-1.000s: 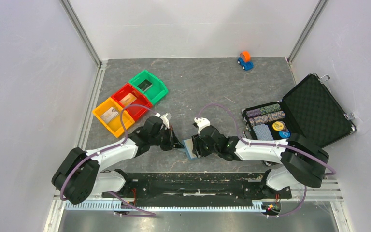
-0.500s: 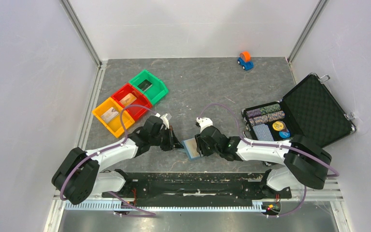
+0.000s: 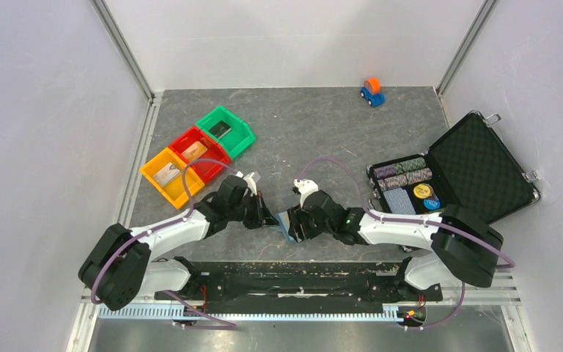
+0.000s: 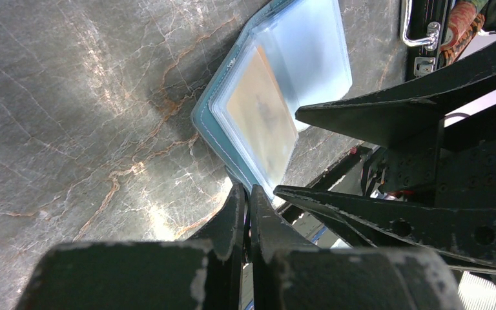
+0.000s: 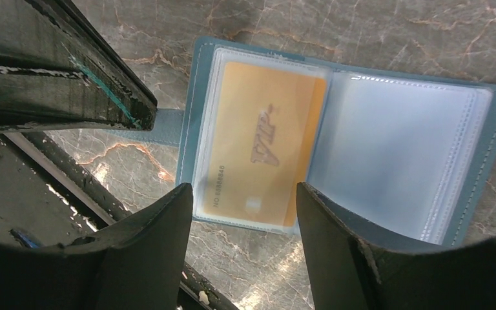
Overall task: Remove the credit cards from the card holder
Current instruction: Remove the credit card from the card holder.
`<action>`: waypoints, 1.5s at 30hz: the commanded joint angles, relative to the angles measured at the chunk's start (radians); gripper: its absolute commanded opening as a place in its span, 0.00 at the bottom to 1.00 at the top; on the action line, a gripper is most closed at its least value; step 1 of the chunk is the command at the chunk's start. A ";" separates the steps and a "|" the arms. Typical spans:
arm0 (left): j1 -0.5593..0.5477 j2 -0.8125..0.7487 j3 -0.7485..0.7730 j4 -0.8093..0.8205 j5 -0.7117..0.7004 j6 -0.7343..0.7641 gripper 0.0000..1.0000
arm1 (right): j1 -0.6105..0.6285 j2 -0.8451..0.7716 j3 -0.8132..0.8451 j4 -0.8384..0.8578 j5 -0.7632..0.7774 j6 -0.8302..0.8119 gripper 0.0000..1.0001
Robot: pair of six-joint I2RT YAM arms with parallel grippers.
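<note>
card holder (image 5: pixel 400 155) is open and held up off the surface (image 5: pixel 374 39), between my two grippers. My left gripper (image 4: pixel 247 191) is at its edge, fingers pressed together. From the right wrist view it looks clamped on the holder's blue tab (image 5: pixel 166 120). My right gripper (image 5: pixel 244 190) hangs over the holder, fingers apart, straddling the gold credit card (image 5: pixel 261 155). That card is fully in its clear sleeve, on the half nearest the left gripper.

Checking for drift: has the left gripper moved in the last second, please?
No; the left gripper stays the same distance from the yellow bin.
</note>
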 commanded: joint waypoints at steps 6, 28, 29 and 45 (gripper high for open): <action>-0.005 -0.009 0.026 0.013 -0.015 0.023 0.02 | 0.022 0.047 0.031 0.010 0.021 -0.001 0.63; -0.005 -0.002 0.023 0.012 -0.016 0.023 0.02 | 0.058 -0.011 0.091 -0.148 0.248 -0.026 0.51; -0.005 -0.003 0.022 0.012 -0.016 0.023 0.02 | 0.058 -0.015 0.092 -0.153 0.255 -0.026 0.51; -0.005 -0.006 0.016 0.012 -0.016 0.023 0.02 | 0.060 -0.056 0.120 -0.188 0.343 -0.064 0.50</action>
